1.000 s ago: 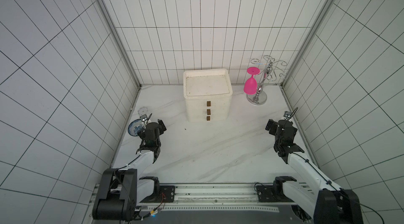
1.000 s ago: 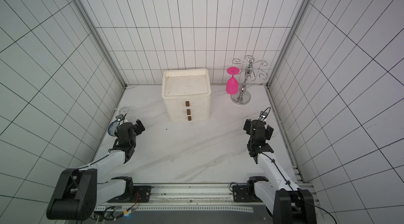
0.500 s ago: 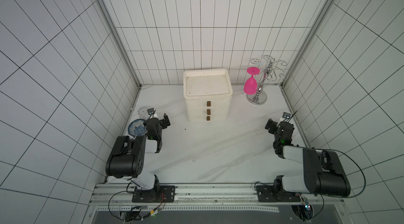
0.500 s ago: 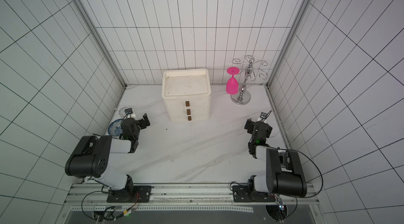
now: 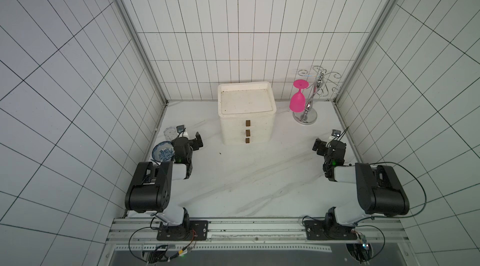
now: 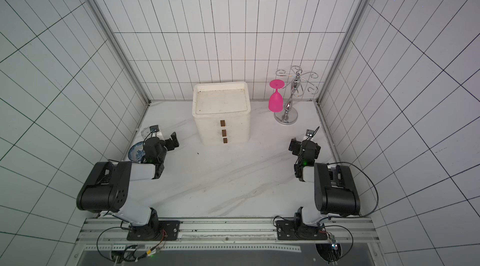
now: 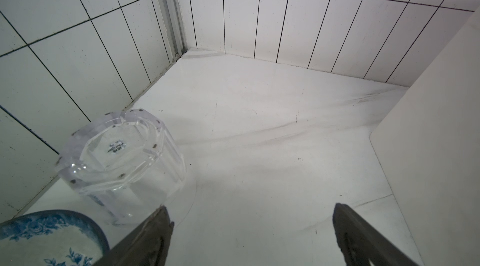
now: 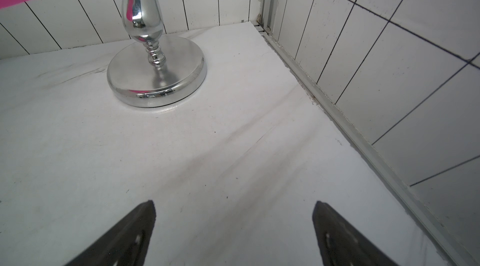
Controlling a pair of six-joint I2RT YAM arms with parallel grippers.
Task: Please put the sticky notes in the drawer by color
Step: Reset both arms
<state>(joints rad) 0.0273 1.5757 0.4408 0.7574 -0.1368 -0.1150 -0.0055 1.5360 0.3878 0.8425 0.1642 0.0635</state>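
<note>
— What has changed over the last second?
— Both arms have brought their elbows forward, from over the near rail to over the table's near edge. The drawer stands at the table's far middle, all fronts shut.
— And the grippers?
— The left gripper is spread wide and empty beside a glass dish. The right gripper is likewise released, near the rack.
</note>
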